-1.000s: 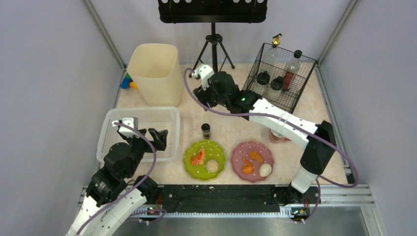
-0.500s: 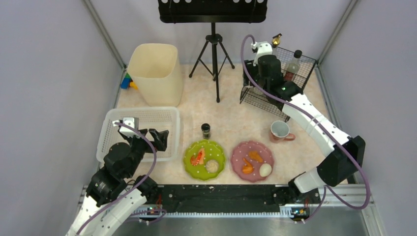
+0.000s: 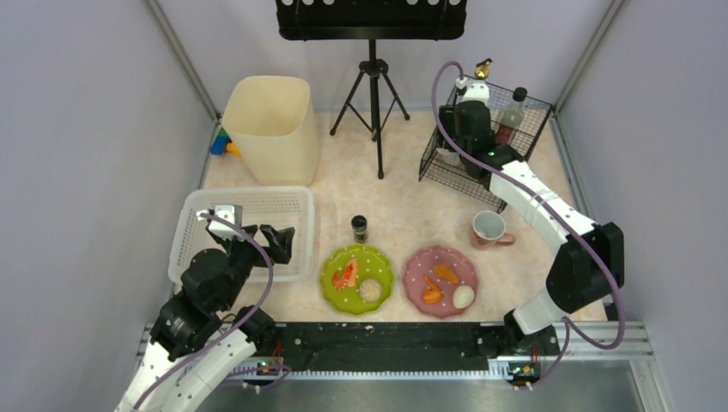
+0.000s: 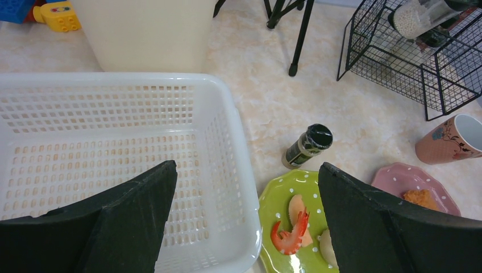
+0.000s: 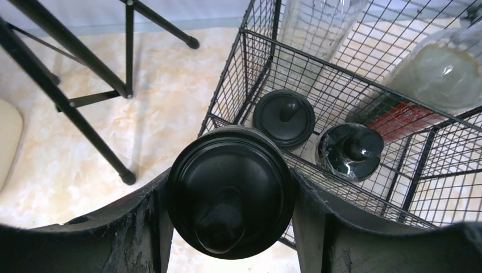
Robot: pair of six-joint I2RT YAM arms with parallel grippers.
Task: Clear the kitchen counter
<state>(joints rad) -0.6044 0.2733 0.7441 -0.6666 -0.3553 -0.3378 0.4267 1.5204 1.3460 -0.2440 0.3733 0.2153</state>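
**Jar held at the rack**

Right tool clamps a black-lidded jar above the edge of the wire rack; left tool gapes wide over the white basket; the counter spans beneath, carrying both.

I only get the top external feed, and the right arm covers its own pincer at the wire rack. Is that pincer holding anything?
Observer: Yes. The right wrist view shows the right pincer shut on a black-lidded container; only its round top shows.
Operator: Is it inside the rack?
Observer: I cannot tell. It overlaps the near corner of the black wire rack, and two black knobbed lids sit inside beyond it.
Operator: What is the orange thing on the green plate?
Observer: The left wrist view shows a curled red-orange shrimp lying on the green plate.
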